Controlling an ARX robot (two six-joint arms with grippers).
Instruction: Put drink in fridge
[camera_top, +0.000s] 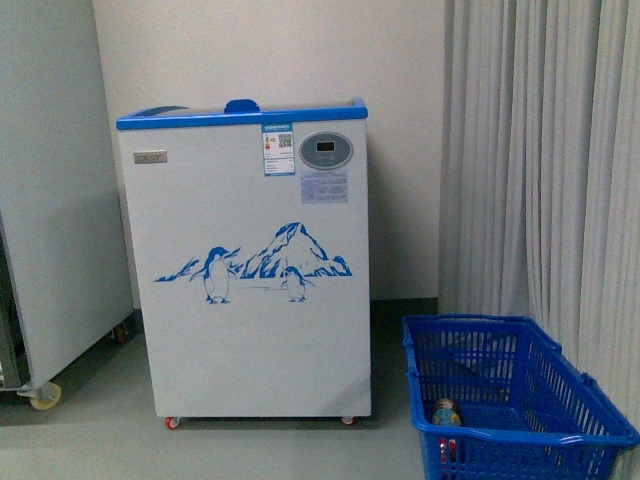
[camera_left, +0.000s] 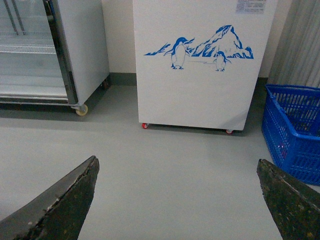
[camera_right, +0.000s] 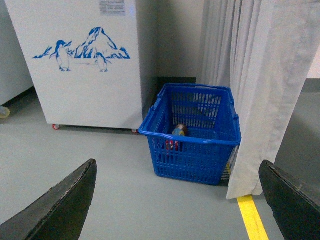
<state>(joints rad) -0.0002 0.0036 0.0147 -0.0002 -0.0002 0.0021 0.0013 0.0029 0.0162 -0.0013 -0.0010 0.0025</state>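
The drink, a bottle of orange liquid with a blue-and-yellow label, lies inside the blue basket on the floor to the right of the fridge. It also shows in the right wrist view, its red end behind the basket mesh. The fridge is white with a blue top rim, a penguin picture and an oval display. It stands against the wall, lids shut. My left gripper is open and empty above bare floor, facing the fridge. My right gripper is open and empty, short of the basket. Neither arm shows in the front view.
A tall grey-white cabinet on castors stands left of the fridge; its glass front shows in the left wrist view. A pale curtain hangs behind and right of the basket. A yellow floor line runs under the curtain's edge.
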